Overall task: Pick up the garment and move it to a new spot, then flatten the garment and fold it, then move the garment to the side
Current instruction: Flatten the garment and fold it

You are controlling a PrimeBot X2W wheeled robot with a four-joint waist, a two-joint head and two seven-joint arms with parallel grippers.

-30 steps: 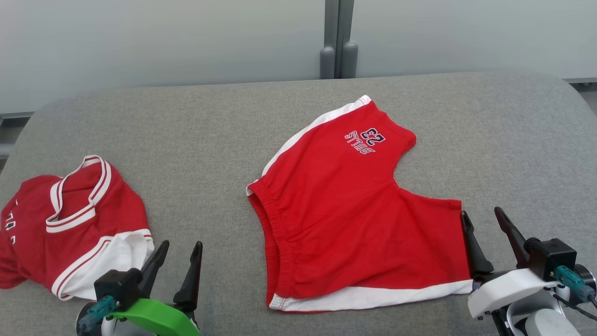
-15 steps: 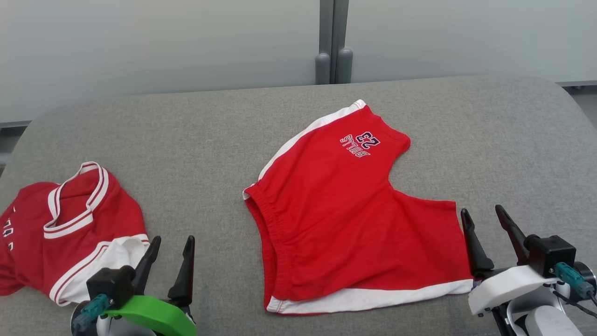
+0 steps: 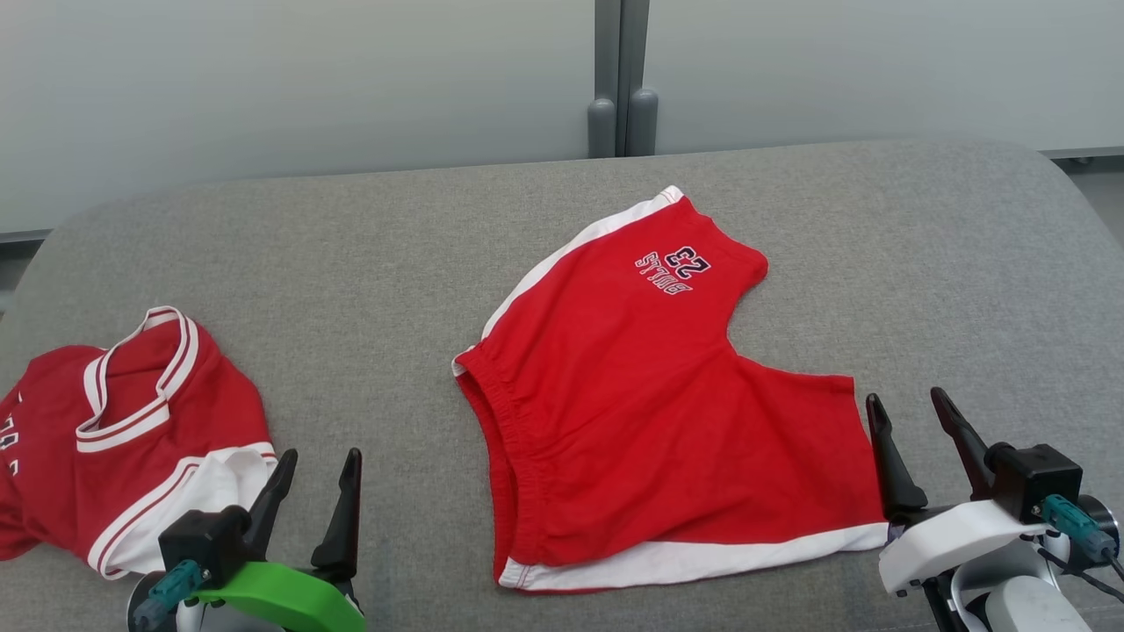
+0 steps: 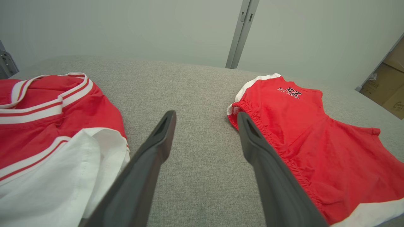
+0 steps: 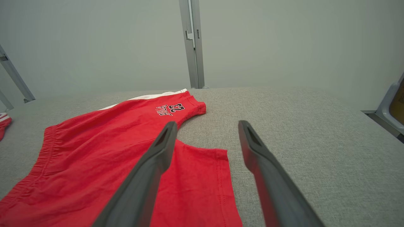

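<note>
The garment, a pair of red shorts [image 3: 650, 412] with white side stripes and a "23" print, lies spread flat in the middle of the grey padded surface [image 3: 351, 254]. My left gripper [image 3: 320, 456] stands open at the near edge, left of the shorts' waistband, with nothing between its fingers. My right gripper [image 3: 904, 397] is open just off the hem of the shorts' right leg. The left wrist view has the left gripper [image 4: 205, 115] over bare cloth, with the shorts [image 4: 309, 138] on its right. In the right wrist view, the right gripper [image 5: 207, 123] straddles the shorts' [image 5: 104, 151] leg hem.
A crumpled red and white jersey [image 3: 132, 439] lies at the left edge, close beside my left gripper, and shows as the jersey [image 4: 47, 126] in the left wrist view. A pale wall with a grey post [image 3: 619, 79] stands behind the surface. Bare grey cloth spreads at the far right.
The head view has shifted a little, so everything sits slightly further left. Neither garment has moved on the surface. Both grippers stay open and hold nothing.
</note>
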